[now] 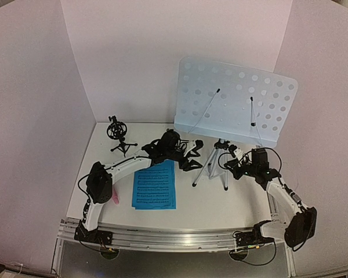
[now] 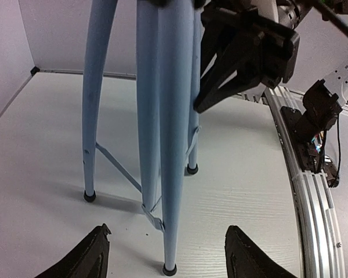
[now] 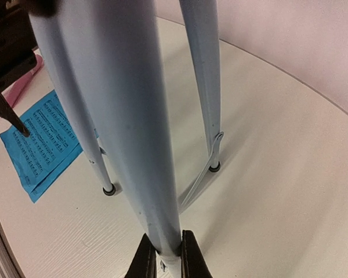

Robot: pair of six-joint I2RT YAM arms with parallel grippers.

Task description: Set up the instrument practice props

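The stand (image 1: 235, 101) is upright right of centre; the right hand (image 3: 166, 237) pinches one leg (image 3: 122, 116), likely steadying it, while the left hand (image 2: 168, 231) gapes wide, empty, beside the legs.

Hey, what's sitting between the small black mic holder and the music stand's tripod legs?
The left hand sits in that stretch, between the mic holder and the tripod legs, close to the legs. The top view shows it.

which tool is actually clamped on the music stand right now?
The right tool, jaws pinched on one tripod leg of the music stand. The left tool is open, jaws wide and touching nothing.
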